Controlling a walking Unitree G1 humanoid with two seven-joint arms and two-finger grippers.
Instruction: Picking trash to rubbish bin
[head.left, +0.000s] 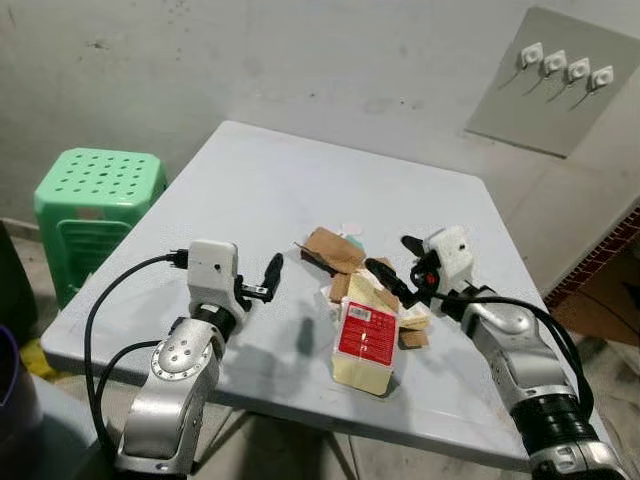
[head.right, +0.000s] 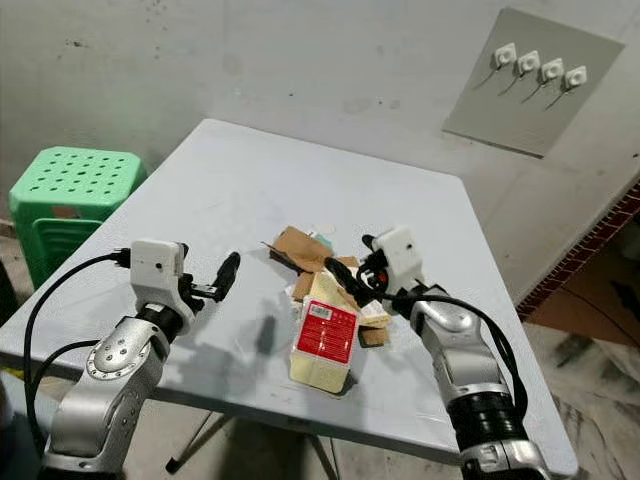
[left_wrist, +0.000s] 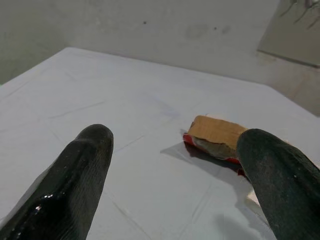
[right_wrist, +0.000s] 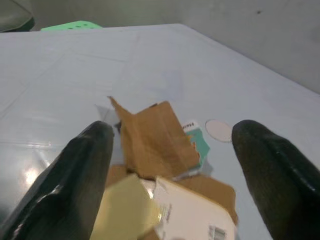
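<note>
A pile of trash lies on the pale grey table: a yellow carton with a red label, a torn brown cardboard piece, a small teal and white packet and brown scraps. My right gripper hangs open just above the pile's right side; in its wrist view the cardboard and carton lie between the fingers. My left gripper is open, low over bare table left of the pile, pointing toward the cardboard.
A green plastic stool stands left of the table. A grey wall panel with white hooks is at the upper right. A dark rounded object sits at the left edge. The table's near edge lies close under both arms.
</note>
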